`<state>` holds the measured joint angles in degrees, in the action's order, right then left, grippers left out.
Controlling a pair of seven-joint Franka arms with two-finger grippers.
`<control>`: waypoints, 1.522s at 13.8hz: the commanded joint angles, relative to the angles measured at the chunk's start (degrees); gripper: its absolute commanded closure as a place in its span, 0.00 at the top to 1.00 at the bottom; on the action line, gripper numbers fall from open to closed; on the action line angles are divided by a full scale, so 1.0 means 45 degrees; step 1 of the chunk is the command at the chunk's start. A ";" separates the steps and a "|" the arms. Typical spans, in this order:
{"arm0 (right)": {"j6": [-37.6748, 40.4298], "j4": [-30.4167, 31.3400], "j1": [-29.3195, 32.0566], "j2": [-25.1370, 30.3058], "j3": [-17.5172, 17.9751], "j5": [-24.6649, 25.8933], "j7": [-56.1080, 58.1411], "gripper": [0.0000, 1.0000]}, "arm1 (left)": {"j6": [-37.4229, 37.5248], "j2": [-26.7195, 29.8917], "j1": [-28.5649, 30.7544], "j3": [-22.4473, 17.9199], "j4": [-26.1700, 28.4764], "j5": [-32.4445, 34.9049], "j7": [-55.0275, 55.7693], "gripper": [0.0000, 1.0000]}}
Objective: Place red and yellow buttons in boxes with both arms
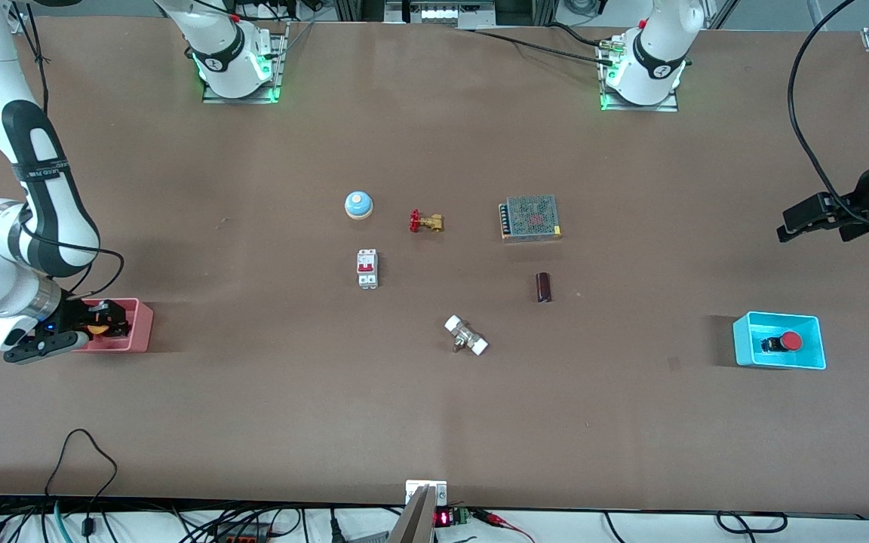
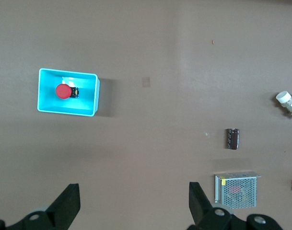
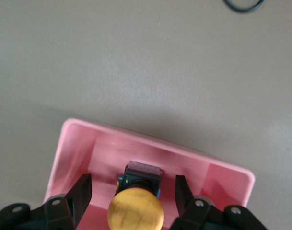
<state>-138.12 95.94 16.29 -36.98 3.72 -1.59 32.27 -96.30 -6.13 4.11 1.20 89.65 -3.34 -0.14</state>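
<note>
Right gripper (image 3: 131,196) is down in the pink box (image 3: 78,143) at the right arm's end of the table, fingers spread apart on either side of the yellow button (image 3: 136,211), not touching it. Red button (image 1: 789,342) lies in the cyan box (image 1: 744,339). Left gripper (image 2: 134,203) hangs wide open and empty over bare table.

text: you get nothing readable | arm band (image 1: 41,173): print too small | red display (image 1: 443,518): digits unclear
</note>
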 commanded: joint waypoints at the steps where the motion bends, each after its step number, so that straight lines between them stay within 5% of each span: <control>1: 0.1722 0.0183 -0.0105 0.1513 0.0072 -0.0233 0.0076 0.79 | -0.0491 0.0891 -0.0015 0.0046 0.1285 0.0215 0.0187 1.00; 5: 0.4670 0.0300 -0.0670 0.4010 0.0111 -0.0059 -0.0642 0.83 | -0.0456 0.0718 0.0122 0.0065 0.1017 0.0176 0.0305 1.00; 6: 0.5510 0.0319 -0.0904 0.4714 0.0111 0.0000 -0.1265 1.00 | -0.0454 0.0756 0.0122 0.0007 0.0860 0.0118 0.0305 1.00; 12: 0.8658 0.0437 -0.2916 0.8388 0.0111 0.1074 -0.6968 1.00 | 0.0499 0.1047 0.0161 0.0085 0.0429 0.0078 0.0306 1.00; 21: 0.9835 0.0359 -0.3816 0.9096 0.0014 0.1114 -0.6291 1.00 | 0.0893 0.1244 0.0141 0.0241 0.0644 0.0195 0.0305 1.00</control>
<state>-94.60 97.09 -0.16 3.02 4.43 2.83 3.31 -92.92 -1.74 4.39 1.77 91.73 -3.32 0.79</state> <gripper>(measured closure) 0.000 0.000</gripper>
